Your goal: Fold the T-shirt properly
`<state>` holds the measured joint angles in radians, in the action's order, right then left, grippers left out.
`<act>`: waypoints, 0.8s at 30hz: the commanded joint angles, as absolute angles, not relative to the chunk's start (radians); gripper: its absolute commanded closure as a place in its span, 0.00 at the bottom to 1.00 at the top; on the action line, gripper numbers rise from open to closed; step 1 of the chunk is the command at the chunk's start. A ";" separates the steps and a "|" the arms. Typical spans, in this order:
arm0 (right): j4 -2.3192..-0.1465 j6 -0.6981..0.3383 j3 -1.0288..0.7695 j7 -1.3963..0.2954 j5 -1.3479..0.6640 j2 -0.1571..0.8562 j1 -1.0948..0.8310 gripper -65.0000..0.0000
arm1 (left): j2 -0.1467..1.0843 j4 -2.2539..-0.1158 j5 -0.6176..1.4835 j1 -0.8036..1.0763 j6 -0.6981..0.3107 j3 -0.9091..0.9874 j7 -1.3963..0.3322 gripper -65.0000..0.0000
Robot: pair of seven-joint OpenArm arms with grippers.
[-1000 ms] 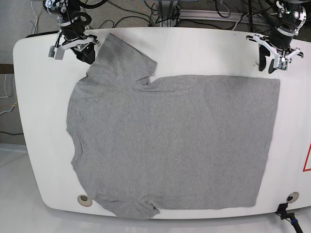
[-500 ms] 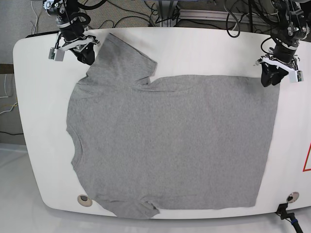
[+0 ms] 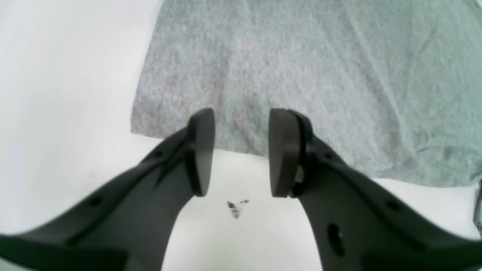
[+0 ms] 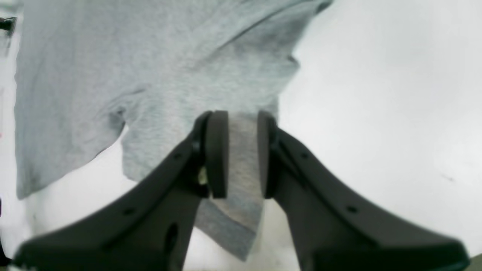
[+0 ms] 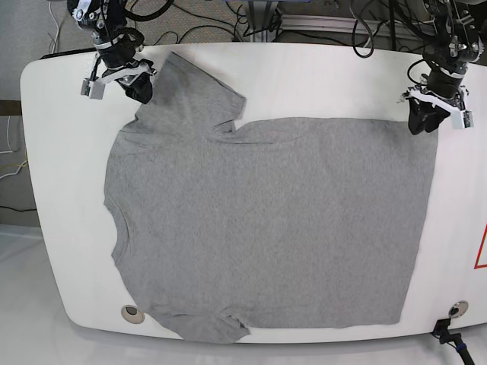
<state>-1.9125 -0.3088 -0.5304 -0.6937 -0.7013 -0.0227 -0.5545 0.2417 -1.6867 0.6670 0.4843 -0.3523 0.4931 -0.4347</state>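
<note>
Since a second ago the left gripper has come down from above the table to the far hem corner of the shirt, while the right gripper has shifted only slightly at the sleeve.

The shirt lies flat and spread across most of the table, collar towards the base view's left edge, hem towards its right, one sleeve pointing to the far edge and the other hanging at the near edge.

In the left wrist view the left gripper stands partly open, its pads either side of the shirt's hem edge near the corner; nothing is clamped between them, and whether the tips touch cloth is hard to judge. A small dark mark sits on the table just short of that hem.

In the right wrist view the right gripper is partly open well above the sleeve, with nothing between its pads.
</note>
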 commanded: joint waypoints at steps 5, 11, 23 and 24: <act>-1.818 -0.340 -0.518 -0.710 -0.839 -0.014 -0.499 0.80 | 0.262 -1.704 0.680 0.481 -0.355 0.503 -0.425 0.66; -1.808 -0.345 -0.490 -0.735 -0.856 -0.014 -0.487 0.80 | 0.259 -1.708 0.681 0.481 -0.353 0.501 -0.435 0.66; -1.821 -0.348 -0.489 -0.742 -0.846 -0.015 -0.493 0.80 | 0.268 -1.604 0.675 0.467 -0.344 0.517 -0.419 0.66; -1.817 -0.347 -0.487 -0.743 -0.848 -0.014 -0.492 0.80 | 0.266 -1.578 0.675 0.466 -0.347 0.519 -0.414 0.66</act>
<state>-1.7985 -0.3344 -0.4831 -0.7605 -0.8349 -0.0216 -0.4858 0.2523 -1.5856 0.6579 0.4679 -0.3370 0.5076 -0.4446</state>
